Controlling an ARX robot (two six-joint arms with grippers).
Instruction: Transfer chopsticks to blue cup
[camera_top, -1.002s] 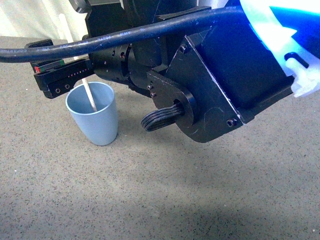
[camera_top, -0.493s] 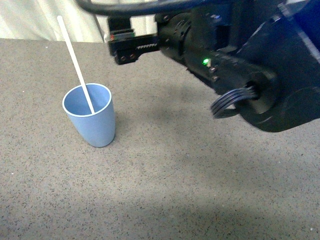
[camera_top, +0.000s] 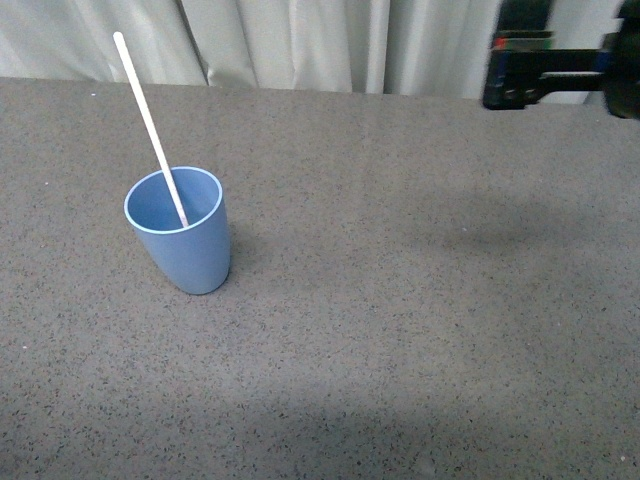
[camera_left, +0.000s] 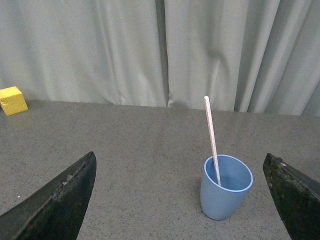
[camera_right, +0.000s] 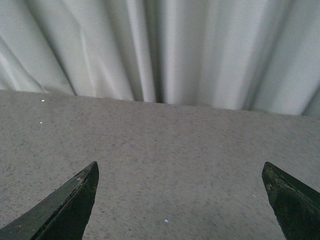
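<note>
Grey and speckled, the bench (camera_top: 420, 380) is flat and matt, and we note nothing lying loose on its near part.

Left claw (camera_left: 179, 156): its own camera shows both jaws spread wide at the picture's edges, with nothing between them. Right claw (camera_right: 180, 165): it is likewise spread wide and empty, and its camera takes in only bench and curtain. In the front view it sits high at the far right edge.

At middle distance, on the left part of the bench, the blue cup (camera_top: 182, 250) stands upright. The chopstick (camera_top: 150, 125) has its lower end inside the cup. Its long axis is steep, leaning up and away toward the far left, and it appears to rest on the rim. Most of its length shows above the rim.

The cup lies ahead of the left claw, somewhat off its centre line and clear of both jaws. It is well apart from the right claw. We judge the left arm the better placed, though it does not show in the front view.

We judge the transfer complete. Any coming move need only keep clear of the leaning top end, since a knock there could tip the light cup.

Further back, a yellow block (camera_left: 12, 100) sits near the bench's far edge, well apart from the cup. A pale curtain (camera_top: 300, 45) hangs in folds behind.
</note>
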